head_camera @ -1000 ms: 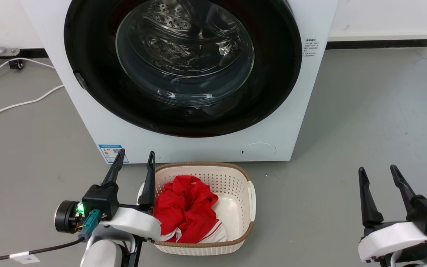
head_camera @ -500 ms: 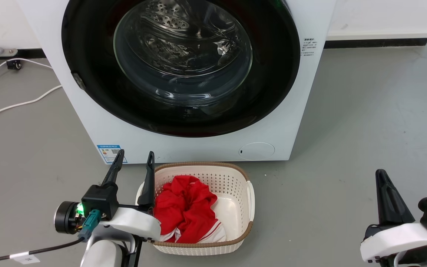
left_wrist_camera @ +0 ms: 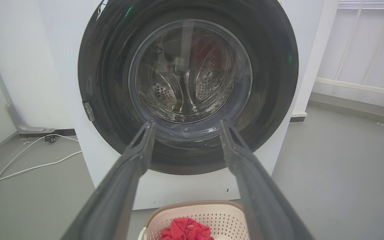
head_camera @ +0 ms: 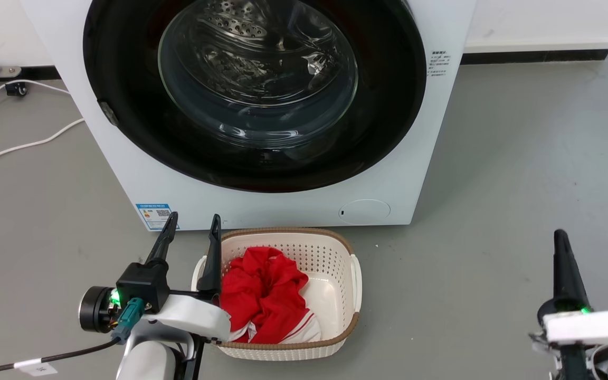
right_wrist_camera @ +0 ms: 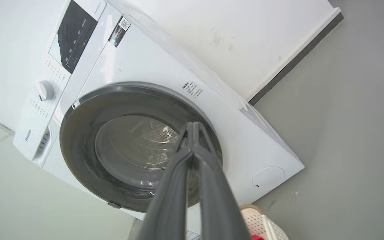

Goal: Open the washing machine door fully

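Right claw (head_camera: pixel 560 237), 4 o'clock in head view: fingers went from spread to pressed together, wrist rolled edge-on, claw shifted slightly toward 3 o'clock.

The washing machine door (head_camera: pixel 254 89) has a glossy black rim around a smooth, clear glass bowl that catches reflections. The washing machine (head_camera: pixel 283 208) has smooth white painted-looking panels, and its drum (left_wrist_camera: pixel 165 96) behind the glass is shiny perforated steel. The laundry basket (head_camera: pixel 320 258) is pale perforated plastic with a brown woven-look rim, holding soft red cloth (head_camera: pixel 262 295). The floor (head_camera: pixel 520 174) is matt grey. The left end effector (head_camera: pixel 194 216) has matt dark fingers (head_camera: pixel 212 253).
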Tool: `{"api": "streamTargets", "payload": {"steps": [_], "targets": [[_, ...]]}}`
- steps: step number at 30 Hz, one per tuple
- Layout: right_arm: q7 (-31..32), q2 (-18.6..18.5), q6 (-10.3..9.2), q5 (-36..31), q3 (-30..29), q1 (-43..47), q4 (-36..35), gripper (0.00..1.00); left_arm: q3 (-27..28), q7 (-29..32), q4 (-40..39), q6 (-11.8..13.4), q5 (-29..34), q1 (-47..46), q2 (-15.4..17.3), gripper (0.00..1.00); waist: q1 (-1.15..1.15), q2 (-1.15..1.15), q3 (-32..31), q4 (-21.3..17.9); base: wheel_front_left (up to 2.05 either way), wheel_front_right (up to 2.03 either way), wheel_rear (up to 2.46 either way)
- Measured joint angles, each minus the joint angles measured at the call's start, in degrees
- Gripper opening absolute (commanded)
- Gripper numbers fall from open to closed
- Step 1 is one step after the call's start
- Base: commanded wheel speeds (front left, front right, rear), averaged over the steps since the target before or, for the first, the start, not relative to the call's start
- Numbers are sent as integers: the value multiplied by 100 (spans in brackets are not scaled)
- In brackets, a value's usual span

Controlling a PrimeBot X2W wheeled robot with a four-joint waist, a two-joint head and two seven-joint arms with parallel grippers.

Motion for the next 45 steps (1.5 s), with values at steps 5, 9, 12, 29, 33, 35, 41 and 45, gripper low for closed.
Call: {"api": "streamTargets", "payload": {"steps": [5, 9, 12, 29, 33, 35, 41, 45], "targets": [[60, 1, -1, 2395, 54, -318, 20, 0, -14, 0, -59, 7, -19, -25, -13, 100, 0, 0, 117, 12, 0, 0, 0], [259, 3, -1, 3686, -83, -719, 47, 0, 0, 0, -159, 16, -37, -115, -14, 100, 0, 0, 284, 12, 0, 0, 0], [487, 1, -1, 4409, -250, -1111, 226, 0, 11, 0, -227, 16, -44, -157, -18, 100, 0, 0, 437, 10, 0, 0, 0], [1507, -1575, -1, 6737, 461, -4505, 2716, 0, 70, 0, -654, 0, -49, -746, -27, 100, 1, 0, 1530, 122, 0, 0, 0], [1675, -1919, -1, 6808, 981, -5270, 3116, 0, 10, 0, -725, -2, -44, -859, -37, 100, 1, 0, 1799, 168, 0, 0, 0], [1763, -2051, -1, 6802, 1284, -5613, 3287, 0, -4, 0, -748, -3, -32, -894, -41, 100, 1, 0, 1920, 193, 0, 0, 0], [2081, -2199, -1, 6645, 2230, -6567, 3827, 0, -22, 0, -837, -3, -5, -979, -45, 100, 1, 0, 2219, 257, 0, 0, 0], [2191, -2199, -1, 6555, 2753, -7149, 4197, 0, -48, 0, -872, -36, -2, -1123, -49, 100, 1, 0, 2378, 303, 0, 0, 0]]}}
